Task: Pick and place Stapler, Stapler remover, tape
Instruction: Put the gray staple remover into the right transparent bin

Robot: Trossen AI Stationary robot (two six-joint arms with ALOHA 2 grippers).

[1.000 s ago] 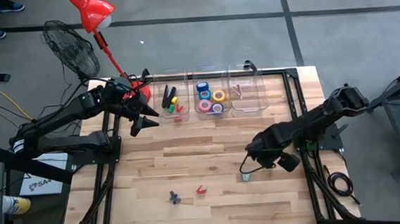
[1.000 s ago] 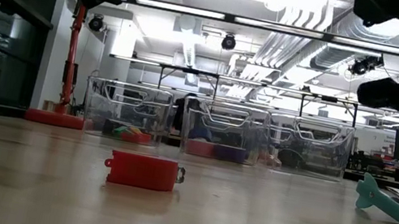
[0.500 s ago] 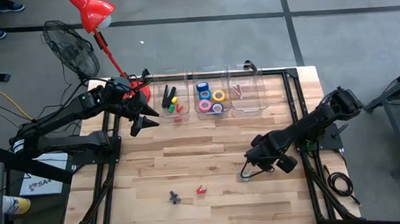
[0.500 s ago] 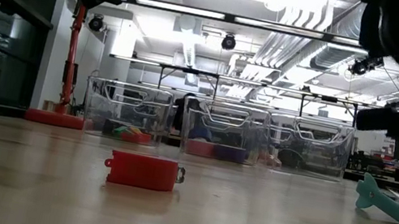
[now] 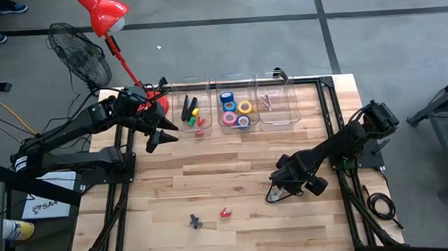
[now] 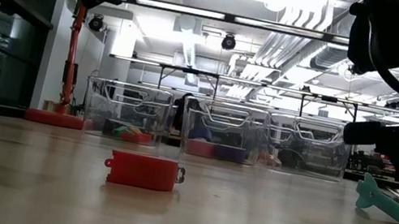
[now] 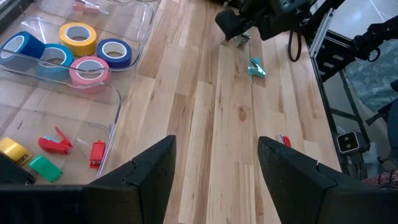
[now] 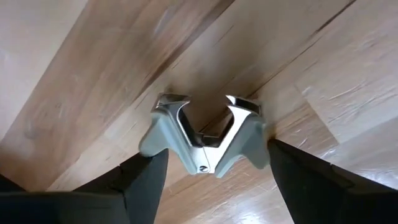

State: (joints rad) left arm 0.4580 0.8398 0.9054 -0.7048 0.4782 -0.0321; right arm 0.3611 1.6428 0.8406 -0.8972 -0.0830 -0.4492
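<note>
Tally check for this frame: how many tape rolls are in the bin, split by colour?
Yellow tape roll: 1
Pink tape roll: 1
Blue tape rolls: 3 (the last is darker, possibly purple)
Total: 5, all in the middle clear bin

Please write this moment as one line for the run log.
right gripper: open, astride teal staple remover on table | left gripper: open, waiting beside bins | tape: in middle bin
</note>
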